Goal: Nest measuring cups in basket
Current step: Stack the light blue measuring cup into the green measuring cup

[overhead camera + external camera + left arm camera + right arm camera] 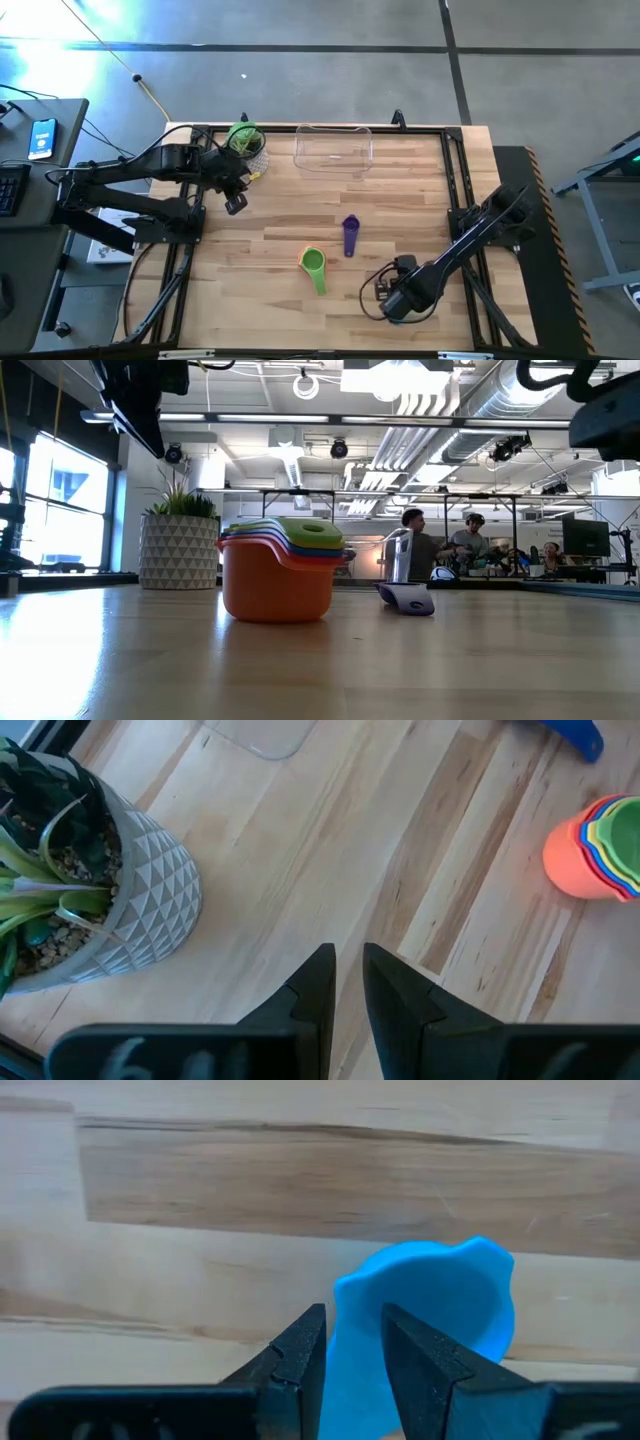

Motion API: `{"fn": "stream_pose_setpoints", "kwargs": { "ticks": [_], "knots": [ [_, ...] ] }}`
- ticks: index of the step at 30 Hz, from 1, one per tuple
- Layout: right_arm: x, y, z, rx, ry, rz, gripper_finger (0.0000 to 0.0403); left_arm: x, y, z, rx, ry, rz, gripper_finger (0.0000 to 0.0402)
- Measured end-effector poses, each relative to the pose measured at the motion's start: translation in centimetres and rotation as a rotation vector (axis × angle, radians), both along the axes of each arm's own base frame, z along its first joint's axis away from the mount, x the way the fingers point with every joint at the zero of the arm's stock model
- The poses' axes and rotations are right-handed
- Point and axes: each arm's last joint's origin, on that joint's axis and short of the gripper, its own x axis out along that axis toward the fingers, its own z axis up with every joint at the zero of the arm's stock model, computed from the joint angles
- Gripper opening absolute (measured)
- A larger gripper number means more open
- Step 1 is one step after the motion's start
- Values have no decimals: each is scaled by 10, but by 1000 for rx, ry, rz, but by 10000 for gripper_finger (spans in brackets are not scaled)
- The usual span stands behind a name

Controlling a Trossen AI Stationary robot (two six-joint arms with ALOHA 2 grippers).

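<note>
- The basket stood empty at top centre, all cups outside it.
- The left gripper, fingers drawn nearly together on nothing, hung beside the plant at upper left.
- The right gripper, lower right, was not yet closed on the blue cup; a thin hold could let it slip.
- The stack sat centre; a careless pass could topple it.
- The purple cup lay loose just above it.
</note>
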Motion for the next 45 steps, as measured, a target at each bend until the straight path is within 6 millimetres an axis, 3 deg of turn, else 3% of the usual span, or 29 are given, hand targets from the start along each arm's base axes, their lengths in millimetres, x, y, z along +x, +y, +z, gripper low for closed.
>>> {"fn": "stream_pose_setpoints", "kwargs": {
  "ticks": [11,19,25,34,45],
  "knots": [
    [4,-2,-12,-23,44,-30,86,0,1,0,29,5,6,44],
    [6,0,-15,-13,35,2,14,0,1,0,33,7,5,44],
    [8,-2,-14,-5,36,25,5,0,1,0,36,9,-2,44],
    [35,-10,13,-20,-53,141,2,0,1,0,33,9,1,44],
    [80,-45,47,-129,-215,285,1,0,0,0,-37,-20,99,44]
  ]
}}
